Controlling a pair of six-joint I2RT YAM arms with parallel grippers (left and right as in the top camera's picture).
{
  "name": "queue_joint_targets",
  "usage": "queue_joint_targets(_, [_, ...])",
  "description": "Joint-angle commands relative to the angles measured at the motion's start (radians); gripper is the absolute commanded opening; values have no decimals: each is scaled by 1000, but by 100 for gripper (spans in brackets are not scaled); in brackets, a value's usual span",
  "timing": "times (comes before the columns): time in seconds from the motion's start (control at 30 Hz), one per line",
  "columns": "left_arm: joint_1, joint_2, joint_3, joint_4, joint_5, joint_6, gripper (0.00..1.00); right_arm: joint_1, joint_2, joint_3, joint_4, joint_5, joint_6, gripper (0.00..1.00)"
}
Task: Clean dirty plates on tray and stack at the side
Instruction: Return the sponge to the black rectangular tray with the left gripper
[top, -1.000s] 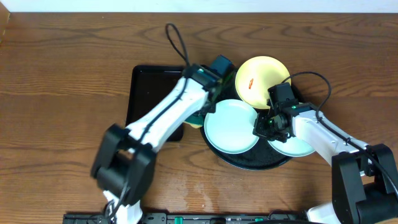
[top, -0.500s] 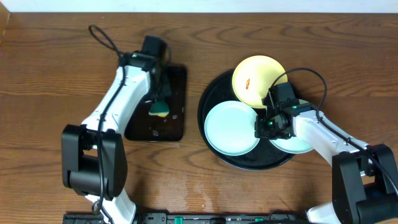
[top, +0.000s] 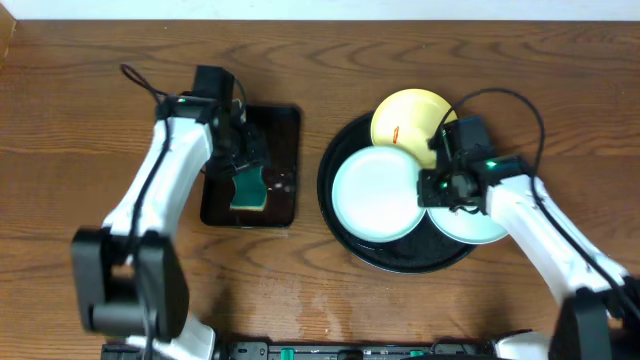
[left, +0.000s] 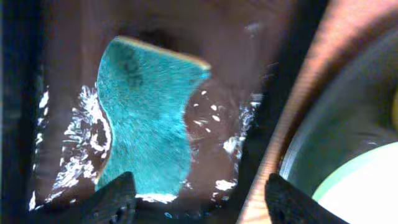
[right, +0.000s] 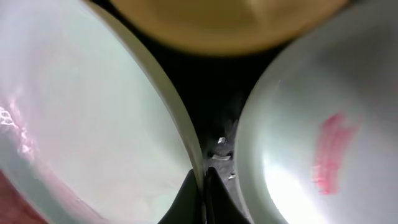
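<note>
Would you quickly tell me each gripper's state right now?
Left gripper: open, above the sponge.
Right gripper: closed on the rim of the unsmeared mint-green plate.

Top-down view plus two close wrist views.
Overhead faces straight down at the table; only the left wrist camera also catches the rectangular tray.

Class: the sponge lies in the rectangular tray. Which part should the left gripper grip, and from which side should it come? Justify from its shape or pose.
Grip the sponge across its narrowed waist, coming from straight above. It lies flat, teal face up, in the rectangular tray, so probably only its side edges offer a hold; the open left gripper looks wide enough.
</note>
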Motion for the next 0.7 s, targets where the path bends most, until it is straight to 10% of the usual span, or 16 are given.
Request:
queue_joint_targets(0.0, [-1,-134,24,-12,23,14,72,1,-89,49,5,142,-79,1])
queue_joint_targets(0.67, [-1,-303,23,-25,23,14,79,466,-183,54,39,1009,-236,1])
